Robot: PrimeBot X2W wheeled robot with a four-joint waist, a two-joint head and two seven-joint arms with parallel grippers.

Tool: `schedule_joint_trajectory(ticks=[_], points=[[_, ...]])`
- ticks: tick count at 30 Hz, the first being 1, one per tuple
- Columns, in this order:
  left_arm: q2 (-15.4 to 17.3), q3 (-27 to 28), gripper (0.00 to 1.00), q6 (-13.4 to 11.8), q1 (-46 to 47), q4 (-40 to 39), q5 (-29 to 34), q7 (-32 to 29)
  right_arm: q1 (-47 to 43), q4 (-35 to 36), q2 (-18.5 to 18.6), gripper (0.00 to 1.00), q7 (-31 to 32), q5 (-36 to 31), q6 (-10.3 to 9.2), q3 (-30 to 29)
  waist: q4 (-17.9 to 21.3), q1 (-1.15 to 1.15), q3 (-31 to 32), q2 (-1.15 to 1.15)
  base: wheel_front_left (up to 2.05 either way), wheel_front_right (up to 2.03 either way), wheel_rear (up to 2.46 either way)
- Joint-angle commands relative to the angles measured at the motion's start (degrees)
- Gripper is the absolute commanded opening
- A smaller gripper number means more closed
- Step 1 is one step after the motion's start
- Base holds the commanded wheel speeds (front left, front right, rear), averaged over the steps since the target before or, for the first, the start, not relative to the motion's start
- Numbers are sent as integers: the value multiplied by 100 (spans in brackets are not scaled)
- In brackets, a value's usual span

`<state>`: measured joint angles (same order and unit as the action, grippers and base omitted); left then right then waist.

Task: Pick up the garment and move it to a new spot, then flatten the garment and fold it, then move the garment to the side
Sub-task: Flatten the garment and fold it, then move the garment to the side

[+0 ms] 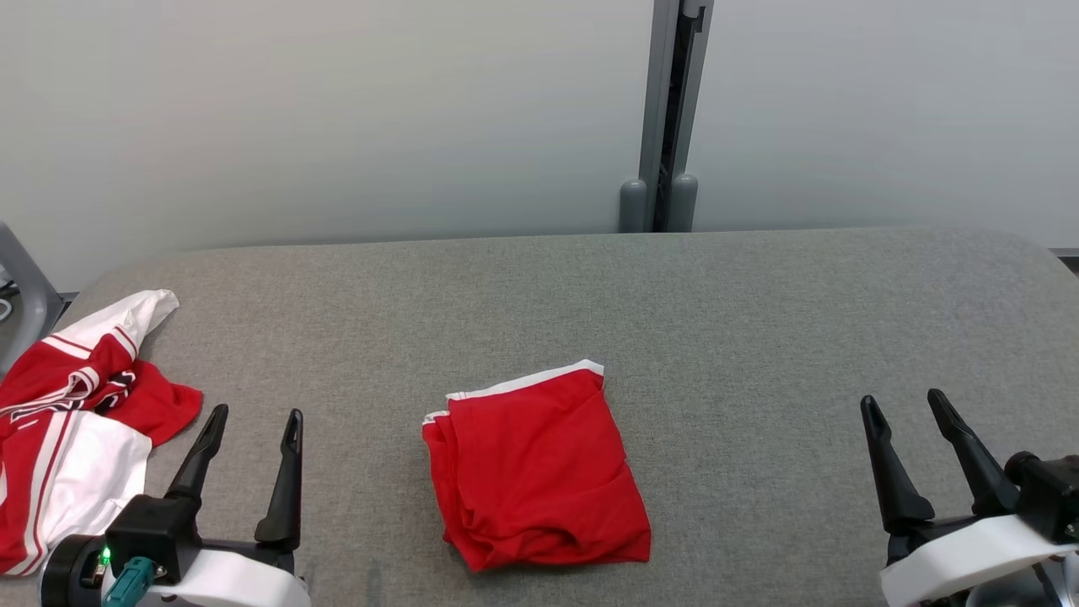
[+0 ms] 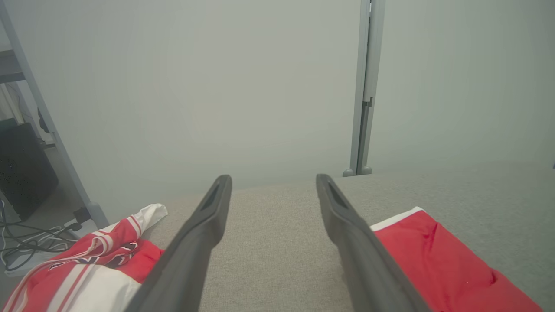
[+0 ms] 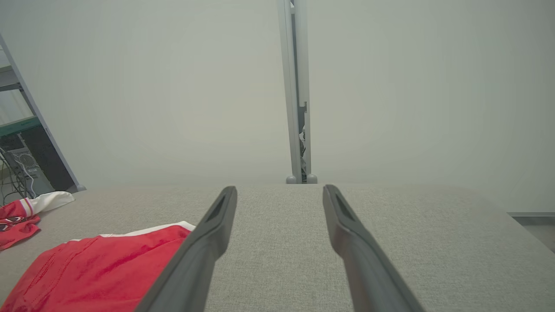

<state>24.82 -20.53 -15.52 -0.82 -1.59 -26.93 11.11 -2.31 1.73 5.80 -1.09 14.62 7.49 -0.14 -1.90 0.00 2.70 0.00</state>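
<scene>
Pincer state: left pincer (image 1: 257, 413) and right pincer (image 1: 902, 398) both wide and empty, flanking the folded red garment (image 1: 539, 472) at the middle of the desk (image 1: 759, 295). I judge folding complete; next I must grip one edge and move it aside.

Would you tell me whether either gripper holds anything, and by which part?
Nothing is held: the left gripper and right gripper stand open, apart from the folded red garment.
</scene>
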Motion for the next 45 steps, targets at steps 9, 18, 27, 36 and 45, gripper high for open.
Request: schedule_joint_trajectory(ticks=[9,18,27,36,45], points=[[43,-3,100,-64,5,-85,-53,-60,-25,27,-40,100,48,-9,1,-46,-40,0,-20,0,0,0,0],[37,-36,100,-78,110,-90,-67,-85,32,-48,-54,100,48,2,1,-33,-96,0,-37,0,0,0,0],[55,-38,100,-94,145,-102,-70,-54,42,-75,-66,100,41,6,1,-41,-100,0,-43,0,0,0,0],[49,-104,100,-61,263,-139,-31,-60,60,-117,-37,100,72,8,1,-65,-307,0,-130,0,0,0,0],[-55,-165,100,-6,504,-174,-18,12,321,-372,203,100,249,12,0,407,-715,0,-470,0,0,0,0]])
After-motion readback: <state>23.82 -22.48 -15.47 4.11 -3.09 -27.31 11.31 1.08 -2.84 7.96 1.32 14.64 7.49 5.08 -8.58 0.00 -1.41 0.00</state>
